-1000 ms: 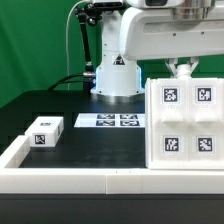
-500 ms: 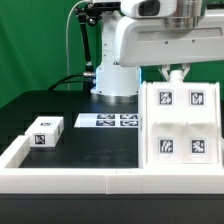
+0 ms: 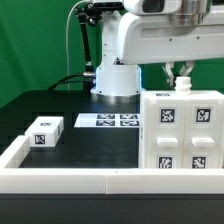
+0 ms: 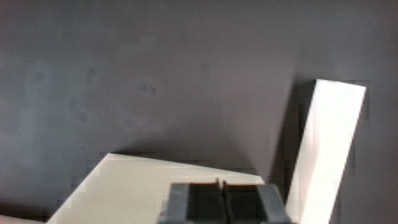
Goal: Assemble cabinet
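Observation:
The cabinet body, a large white box with several marker tags on its facing side, stands upright at the exterior view's right, just behind the front rail. My gripper hangs just above its top back edge, with the jaws pressed together and nothing between them. In the wrist view the gripper is shut over a white face of the body. A small white tagged block lies on the table at the exterior view's left, far from the gripper.
The marker board lies flat in front of the robot base. A low white rail edges the table's front and left side. A narrow white strip stands beside the body in the wrist view.
The cabinet body has gone from tilted to upright and now sits lower and nearer the front rail. The gripper stays just above its top edge. The small block has not moved.

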